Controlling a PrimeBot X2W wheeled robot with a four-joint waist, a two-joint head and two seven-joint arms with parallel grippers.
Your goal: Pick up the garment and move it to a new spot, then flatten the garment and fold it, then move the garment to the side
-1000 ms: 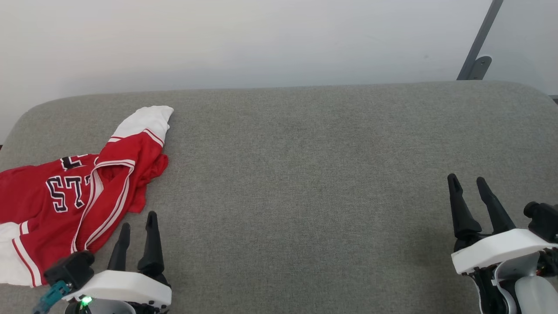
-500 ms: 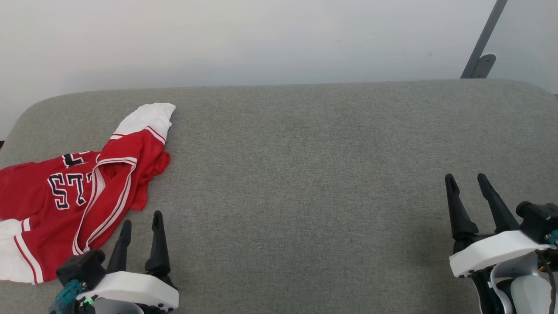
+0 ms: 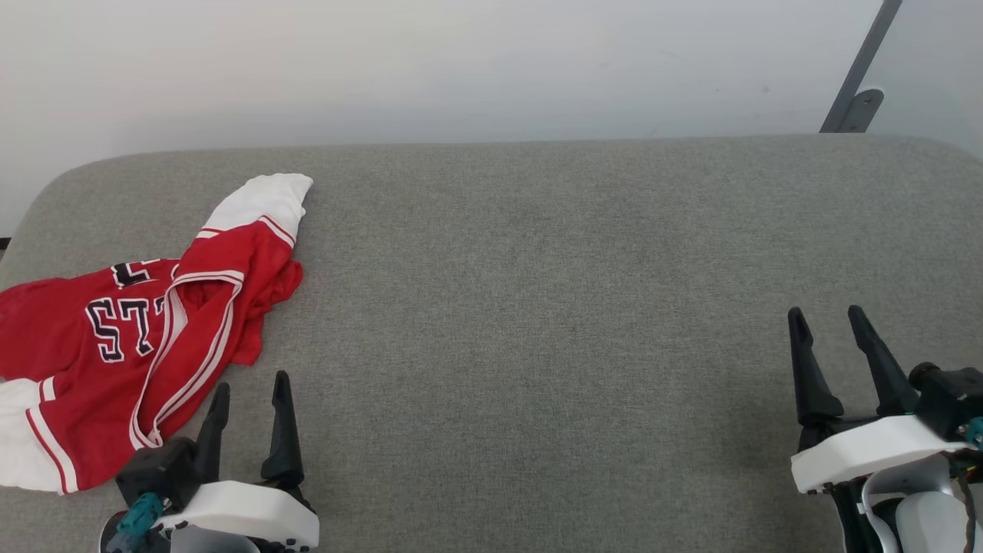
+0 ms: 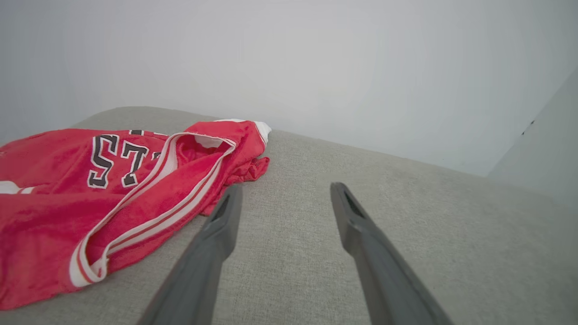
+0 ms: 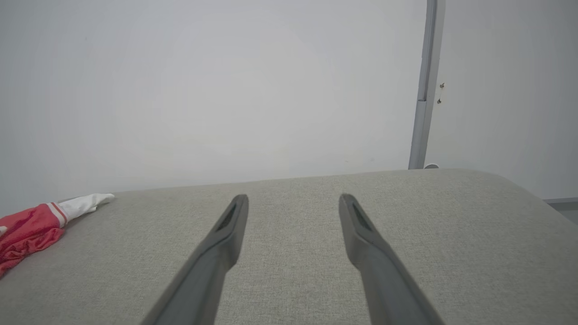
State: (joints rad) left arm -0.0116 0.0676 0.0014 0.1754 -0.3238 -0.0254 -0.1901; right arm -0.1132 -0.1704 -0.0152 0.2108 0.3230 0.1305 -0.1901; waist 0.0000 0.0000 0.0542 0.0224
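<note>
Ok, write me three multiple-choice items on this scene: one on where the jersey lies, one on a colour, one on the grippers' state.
1. Where on the grey cushion does the garment lie?
A. the robot's left end
B. the middle
C. the robot's right end

2. What colour are its sleeves?
A. black
B. white
C. blue

3. How are the left gripper and right gripper?
A. both shut on cloth
B. both open, empty
C. one open, one shut

Answers:
1 A, the head view has it at the left end.
2 B, the sleeve sticking out is white with red trim.
3 B, each wrist view shows a gap between the fingers with nothing in it.
</note>
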